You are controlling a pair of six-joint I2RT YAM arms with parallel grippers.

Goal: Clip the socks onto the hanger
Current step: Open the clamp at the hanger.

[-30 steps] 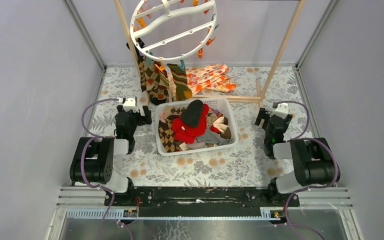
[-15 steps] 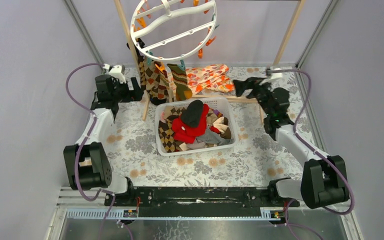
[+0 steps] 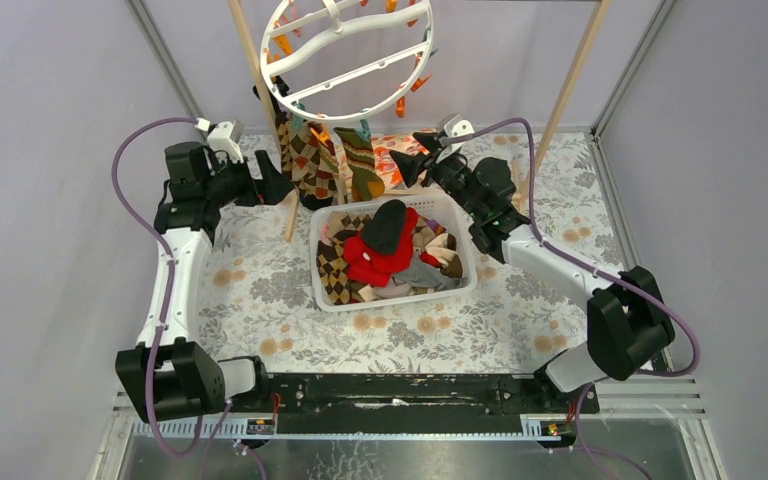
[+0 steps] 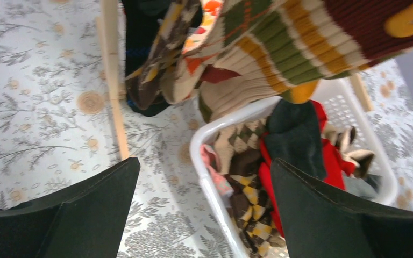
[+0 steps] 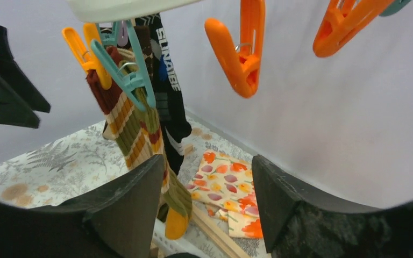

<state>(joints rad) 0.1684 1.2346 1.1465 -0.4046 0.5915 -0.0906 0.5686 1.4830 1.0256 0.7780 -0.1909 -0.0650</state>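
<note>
The white ring hanger (image 3: pixel 350 50) hangs at the back, with orange and teal clips (image 5: pixel 242 48). Several socks hang from its near-left side: argyle ones (image 3: pixel 310 160), an olive striped one (image 3: pixel 362 170) and a black one (image 5: pixel 169 91). More socks, red (image 3: pixel 370 258), black (image 3: pixel 388 225) and argyle (image 3: pixel 335 270), lie in the white basket (image 3: pixel 390 295). My left gripper (image 3: pixel 278 186) is open and empty, left of the hanging socks. My right gripper (image 3: pixel 405 163) is open and empty, just right of them and below the ring. The striped sock also shows in the left wrist view (image 4: pixel 279 48).
A pale wooden pole frame (image 3: pixel 560 100) holds the hanger; its left leg (image 3: pixel 290 210) stands beside my left gripper. An orange-and-cream floral cloth (image 3: pixel 425 155) lies on the patterned table behind the basket. Grey walls close in on both sides.
Both arms have risen from folded rest and reached toward the back. The left gripper moved up to the hanging socks; the right gripper swung left across the floral cloth to under the ring.
</note>
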